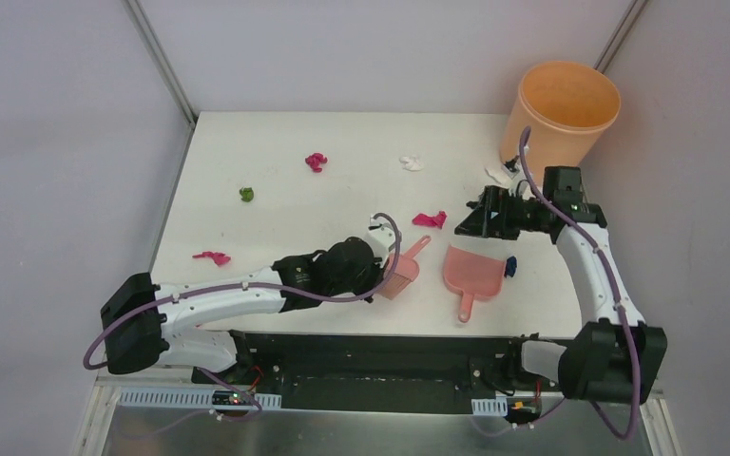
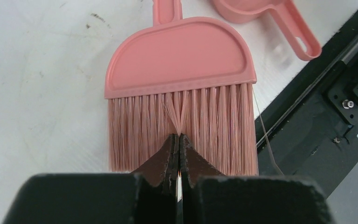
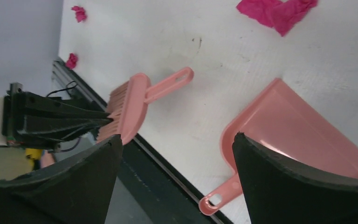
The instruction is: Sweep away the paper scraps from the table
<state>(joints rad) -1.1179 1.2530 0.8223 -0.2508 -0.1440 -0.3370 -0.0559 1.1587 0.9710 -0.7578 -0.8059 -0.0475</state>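
Note:
Paper scraps lie spread over the white table (image 1: 276, 228): magenta ones (image 1: 316, 161) (image 1: 429, 219) (image 1: 212, 256), a white one (image 1: 411, 162), a green one (image 1: 246, 194) and a dark blue one (image 1: 510, 268) beside the pink dustpan (image 1: 470, 271). The pink hand brush (image 1: 404, 269) is held up above the table near the front edge. My left gripper (image 2: 178, 135) is shut at the bristle ends of the brush (image 2: 179, 60), with a few bristles pinched between its tips. My right gripper (image 3: 176, 136) is open and empty, hovering above the table just beyond the dustpan (image 3: 298, 130). A magenta scrap (image 3: 277, 10) lies ahead of it.
An orange bucket (image 1: 566, 109) stands at the back right corner, with a white scrap (image 1: 499, 175) at its foot. A black strip (image 1: 380, 342) runs along the table's front edge, close to the brush and the dustpan handle (image 2: 303, 37).

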